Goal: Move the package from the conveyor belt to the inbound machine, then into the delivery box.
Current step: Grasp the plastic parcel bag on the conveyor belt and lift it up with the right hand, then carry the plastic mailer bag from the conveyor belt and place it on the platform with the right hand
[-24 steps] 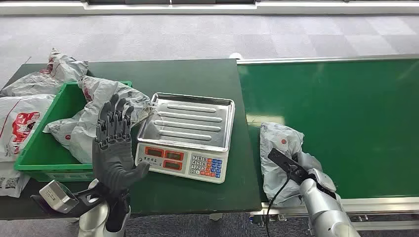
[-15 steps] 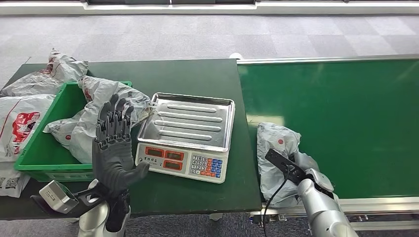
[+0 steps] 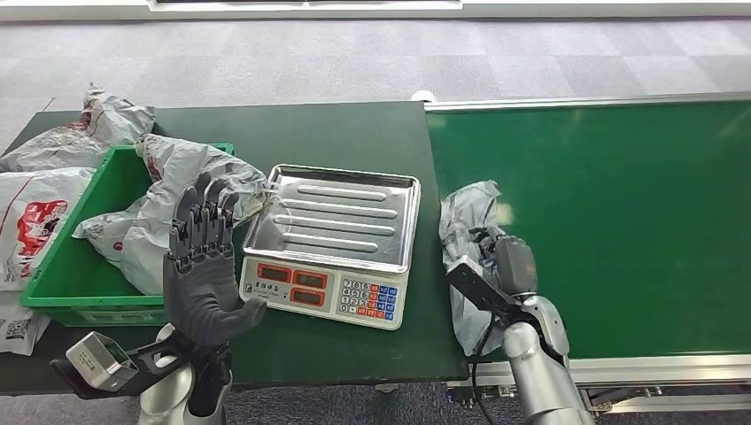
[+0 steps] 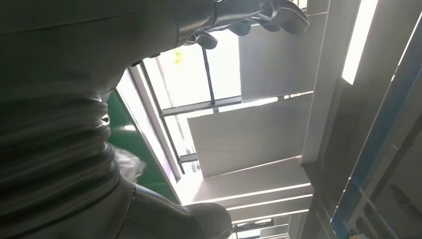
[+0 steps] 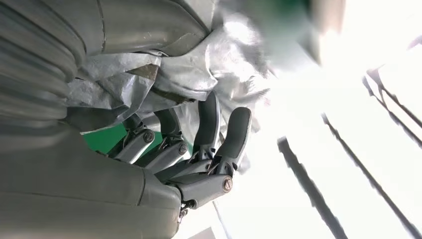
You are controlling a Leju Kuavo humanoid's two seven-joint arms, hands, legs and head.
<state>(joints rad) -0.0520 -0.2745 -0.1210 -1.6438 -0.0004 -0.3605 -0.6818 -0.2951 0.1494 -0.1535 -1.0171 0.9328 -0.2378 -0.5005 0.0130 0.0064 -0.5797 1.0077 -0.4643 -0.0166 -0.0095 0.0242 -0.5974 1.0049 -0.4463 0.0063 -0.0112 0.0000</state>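
Grey package (image 3: 465,239), one, gripped by right hand (image 3: 512,266) beside one scale (image 3: 332,241).

Three loose grey mail bags are lying at the far left of a dark green table (image 3: 345,133): one crumpled bag (image 3: 84,133) at the back corner, a flatter bag with red print (image 3: 31,221) pressing against the outside of the green bin, and a white bag with a barcode (image 3: 13,329) sitting at the front edge. Grey carpet (image 3: 354,62) is stretching beyond.

Grey carpet-tile floor (image 3: 354,62) beyond dark green table (image 3: 336,133); white wall base strip (image 3: 531,9).
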